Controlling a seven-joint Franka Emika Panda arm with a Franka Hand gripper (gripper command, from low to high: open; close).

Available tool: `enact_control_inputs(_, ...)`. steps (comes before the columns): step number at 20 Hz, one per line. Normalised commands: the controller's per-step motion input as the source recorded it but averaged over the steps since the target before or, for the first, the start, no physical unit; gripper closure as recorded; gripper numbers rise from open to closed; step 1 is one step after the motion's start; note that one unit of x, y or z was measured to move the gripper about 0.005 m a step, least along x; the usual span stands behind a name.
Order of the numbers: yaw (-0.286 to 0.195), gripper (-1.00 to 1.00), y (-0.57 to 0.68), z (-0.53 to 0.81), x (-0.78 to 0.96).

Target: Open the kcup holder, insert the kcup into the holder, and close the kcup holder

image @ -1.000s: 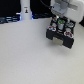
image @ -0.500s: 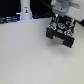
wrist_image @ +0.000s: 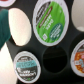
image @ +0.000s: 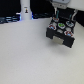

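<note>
The kcup holder (image: 61, 31) is a dark box at the exterior view's right, with its drawer pulled out and several pods showing in round slots. My gripper (image: 61, 15) hangs right above it. In the wrist view, the drawer tray (wrist_image: 62, 42) fills the frame with several pods seated, among them a green-lidded one (wrist_image: 50, 20), and three empty round slots (wrist_image: 55, 58). The green-lidded one, the kcup, sits in its slot, and my gripper is empty. A teal fingertip shows at the left edge.
A tall white bottle-like post (image: 25, 10) stands at the back, at the exterior view's left, with dark objects (image: 9, 19) along the table's far edge. The white table (image: 30, 55) spreads in front of the holder.
</note>
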Motion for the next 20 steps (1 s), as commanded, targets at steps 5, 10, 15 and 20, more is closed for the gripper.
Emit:
enact_control_inputs(5,0.04,-1.0,-0.48,0.27,0.59)
enact_control_inputs(10,0.019,-1.0,-0.43,0.18,0.71)
enact_control_inputs(15,0.058,-1.0,-0.35,0.14,0.58)
enact_control_inputs(20,0.06,-1.0,-0.28,0.07,0.6)
